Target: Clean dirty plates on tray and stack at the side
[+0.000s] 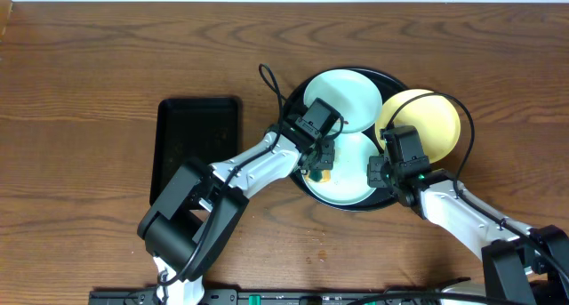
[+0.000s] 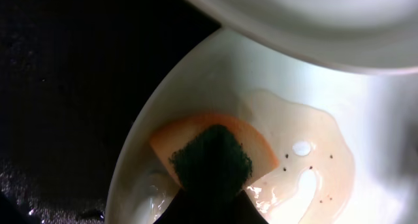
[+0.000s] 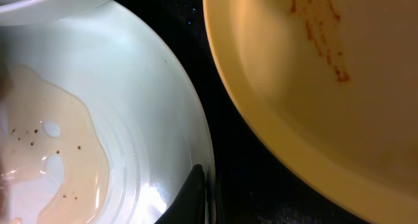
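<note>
An orange-and-green sponge [image 2: 212, 152] is gripped by the closed left pincer [image 1: 320, 167] and pressed onto the lower white plate [image 1: 351, 188], where a pale, speckled film is seen. That plate's rim is pinched by the closed right pincer [image 3: 204, 198]. It is lying on the round black tray [image 1: 351, 208], with the yellow plate [image 1: 431, 118] just beside it.

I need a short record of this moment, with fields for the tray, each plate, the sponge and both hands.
tray: round, black, carrying the two white plates, the yellow one jutting out over its edge
lower plate: white, with a beige puddle and dark specks
upper plate: pale blue-white, overlapping the lower plate's edge
yellow plate: reddish streaks on it
sponge: orange with green pad, on the lower plate
left hand: shut on the sponge
right hand: shut, at the lower plate's rim
</note>
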